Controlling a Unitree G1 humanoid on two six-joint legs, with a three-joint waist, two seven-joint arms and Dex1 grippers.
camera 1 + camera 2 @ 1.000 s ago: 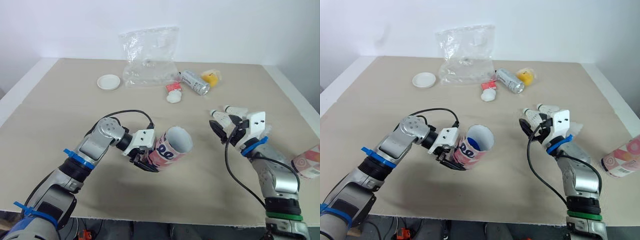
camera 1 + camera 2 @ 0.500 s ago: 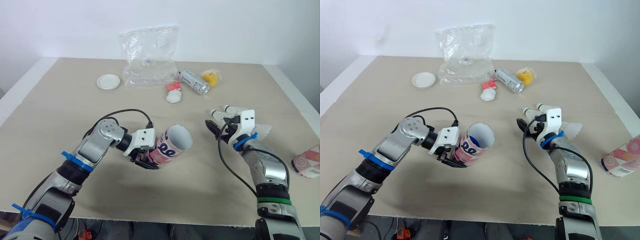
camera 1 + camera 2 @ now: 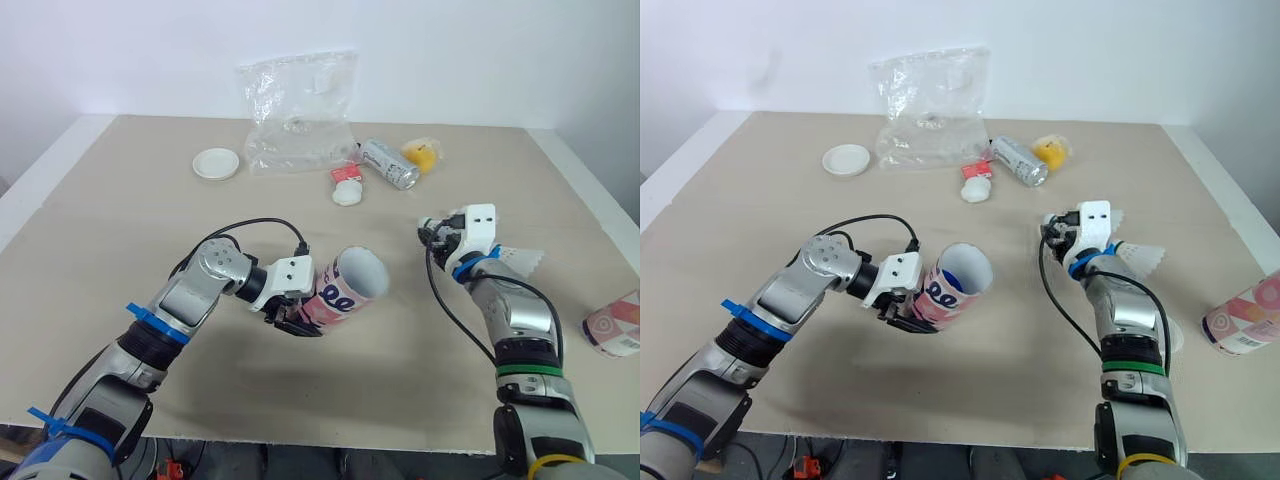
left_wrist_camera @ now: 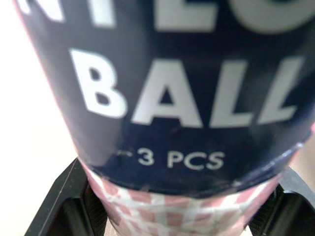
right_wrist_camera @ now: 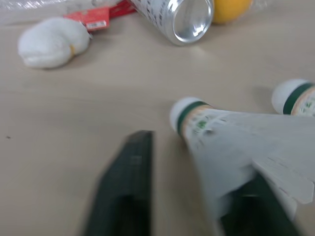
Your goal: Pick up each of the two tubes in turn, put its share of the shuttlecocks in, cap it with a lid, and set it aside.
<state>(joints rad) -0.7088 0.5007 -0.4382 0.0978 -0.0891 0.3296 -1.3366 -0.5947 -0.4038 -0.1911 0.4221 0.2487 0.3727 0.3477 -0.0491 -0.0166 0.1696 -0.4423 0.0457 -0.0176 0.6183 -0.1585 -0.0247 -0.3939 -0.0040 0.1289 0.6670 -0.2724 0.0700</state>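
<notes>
My left gripper (image 3: 293, 312) is shut on a pink and blue tube (image 3: 345, 290), held tilted just above the table with its open mouth toward the right arm. The left wrist view shows the tube's blue label (image 4: 167, 98) between both fingers. My right gripper (image 3: 440, 233) is down at two white shuttlecocks on the table. One shuttlecock (image 5: 221, 142) lies between its open fingers, against one finger and apart from the other finger (image 5: 128, 182). The second shuttlecock (image 5: 295, 96) lies just beyond. A second pink tube (image 3: 615, 335) lies at the table's right edge. A white lid (image 3: 217, 164) sits far left.
At the back stand a crumpled clear plastic bag (image 3: 300, 115), a silver can (image 3: 390, 165) on its side, a yellow ball (image 3: 423, 155) and a small white lump with a red tag (image 3: 348, 192). The table's right edge runs close to the second tube.
My right gripper has moved away from me and down onto the shuttlecocks, with its wrist turned, and now straddles one. The left arm has shifted slightly with the tube.
</notes>
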